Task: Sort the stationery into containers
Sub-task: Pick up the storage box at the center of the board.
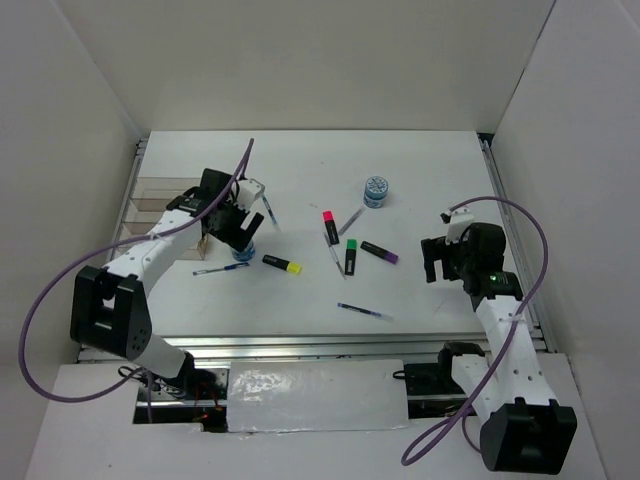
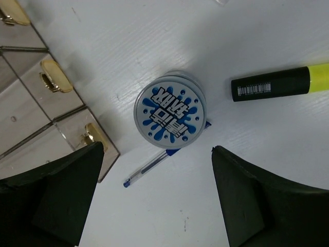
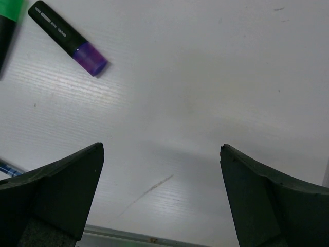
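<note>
From above, the clear organizer box point(image 1: 150, 205) sits at the table's left edge, and the left gripper point(image 1: 240, 238) hangs just beside it with its jaws spread wide over the near tub point(image 1: 244, 254). The stationery lies loose across the middle: a yellow-capped highlighter point(image 1: 282, 264) just right of that tub, then pink point(image 1: 329, 227), green point(image 1: 350, 256) and purple point(image 1: 380, 252) ones, thin pens scattered among them, and a second tub point(image 1: 376, 190) well apart toward the back. The right gripper point(image 1: 437, 268) hovers over bare table right of the purple marker, holding nothing. In the left wrist view the near tub shows its blue-and-white splash lid face up, centred between the two dark fingers point(image 2: 61, 190), which stand apart from it on either side. A blue pen point(image 2: 154, 165) shows past the tub's lower edge, and the box's gold-clasped compartments are close at the left. The tub looks rigid, light and smooth-walled, so it should be pinched across its full width on the side wall, low and square. A shallow or off-centre pinch could let it squirt out, and the pen beside it may get in a finger's way or drag along as it lifts. The right wrist view shows its fingers point(image 3: 56, 190) parted with only white table between them – the purple marker and a sliver of the green one lie at the upper left, out of reach for now.
</note>
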You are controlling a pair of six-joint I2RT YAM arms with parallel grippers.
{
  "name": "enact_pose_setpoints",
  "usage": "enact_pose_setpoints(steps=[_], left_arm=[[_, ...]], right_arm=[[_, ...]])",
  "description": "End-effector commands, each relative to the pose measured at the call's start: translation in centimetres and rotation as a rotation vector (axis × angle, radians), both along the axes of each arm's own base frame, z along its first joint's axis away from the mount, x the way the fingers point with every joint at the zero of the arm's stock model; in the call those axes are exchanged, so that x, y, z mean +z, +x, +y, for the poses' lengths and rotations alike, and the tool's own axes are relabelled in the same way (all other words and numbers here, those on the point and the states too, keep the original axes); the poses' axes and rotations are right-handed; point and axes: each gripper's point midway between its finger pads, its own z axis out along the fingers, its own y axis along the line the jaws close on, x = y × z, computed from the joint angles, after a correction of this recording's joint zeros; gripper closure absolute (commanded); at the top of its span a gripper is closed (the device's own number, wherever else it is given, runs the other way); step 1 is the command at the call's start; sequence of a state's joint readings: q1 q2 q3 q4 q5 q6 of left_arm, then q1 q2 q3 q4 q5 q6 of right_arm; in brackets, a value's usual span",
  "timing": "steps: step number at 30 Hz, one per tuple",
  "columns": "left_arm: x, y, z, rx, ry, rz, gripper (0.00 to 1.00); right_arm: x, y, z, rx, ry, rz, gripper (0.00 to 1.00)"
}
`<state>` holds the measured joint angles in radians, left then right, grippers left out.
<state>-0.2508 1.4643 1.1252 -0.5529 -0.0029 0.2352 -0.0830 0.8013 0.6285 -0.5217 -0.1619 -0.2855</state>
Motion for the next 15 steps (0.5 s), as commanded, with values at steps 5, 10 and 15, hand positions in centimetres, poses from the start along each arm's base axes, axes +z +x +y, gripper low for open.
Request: enact_pose_setpoints(steps=[5, 10, 15], left_arm=[[-1.4, 2.7, -0.9, 0.016, 0.001, 0.034, 0.01], [-4.0, 3.2, -1.1, 0.023, 0.017, 0.117, 0.01], [-5.1, 3.7, -1.2, 0.033, 0.0, 0.144, 0.07]], right_arm=[[0.7, 0.4, 0.2, 0.017, 0.005, 0.005, 0.0], [0.5, 0.5, 0.1, 0.015, 0.004, 0.012, 0.0], [0.3, 0.4, 0.1, 0.017, 0.002, 0.02, 0.0]])
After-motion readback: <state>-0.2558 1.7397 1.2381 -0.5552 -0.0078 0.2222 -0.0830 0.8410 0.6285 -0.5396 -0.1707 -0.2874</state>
